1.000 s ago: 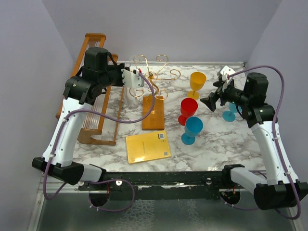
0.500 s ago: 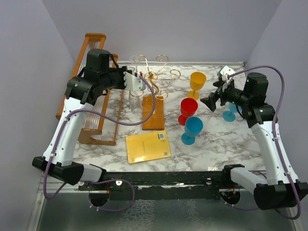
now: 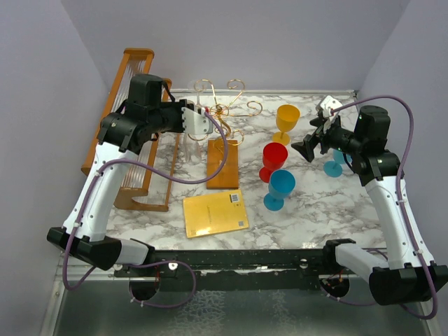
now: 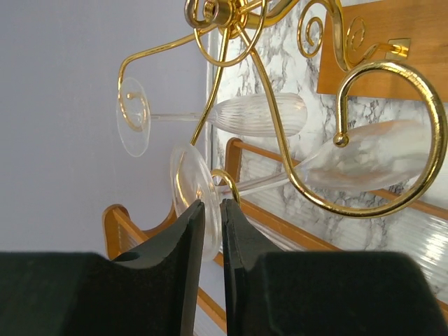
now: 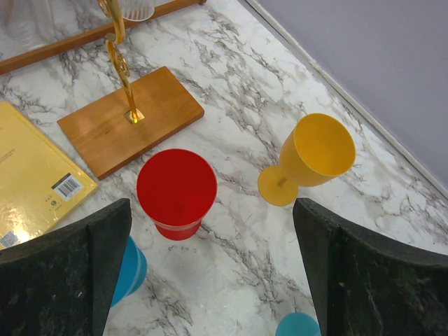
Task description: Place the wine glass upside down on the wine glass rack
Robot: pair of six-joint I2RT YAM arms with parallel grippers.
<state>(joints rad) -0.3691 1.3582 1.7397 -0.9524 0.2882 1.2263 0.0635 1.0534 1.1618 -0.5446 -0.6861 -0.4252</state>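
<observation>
A clear wine glass (image 4: 378,157) hangs upside down on the gold wire wine glass rack (image 4: 212,10), its stem threaded through a curled arm. Its round foot (image 4: 187,183) sits in the narrow slit between the black fingers of my left gripper (image 4: 212,204), whose jaws stand slightly parted around it. A second clear glass (image 4: 259,115) hangs on another arm. From above, the left gripper (image 3: 203,120) is at the rack (image 3: 224,110), on its left side. My right gripper (image 3: 315,131) hovers wide open and empty over the coloured cups (image 5: 210,217).
A red cup (image 3: 274,159), a yellow goblet (image 3: 285,124) and two blue goblets (image 3: 280,189) (image 3: 336,162) stand right of the rack. A yellow book (image 3: 215,213) lies near the front. A large wooden two-tier frame (image 3: 133,140) stands along the left side.
My left gripper's jaws have eased apart a little around the glass foot, and the left wrist has shifted slightly toward the rack. The right arm has not moved.
</observation>
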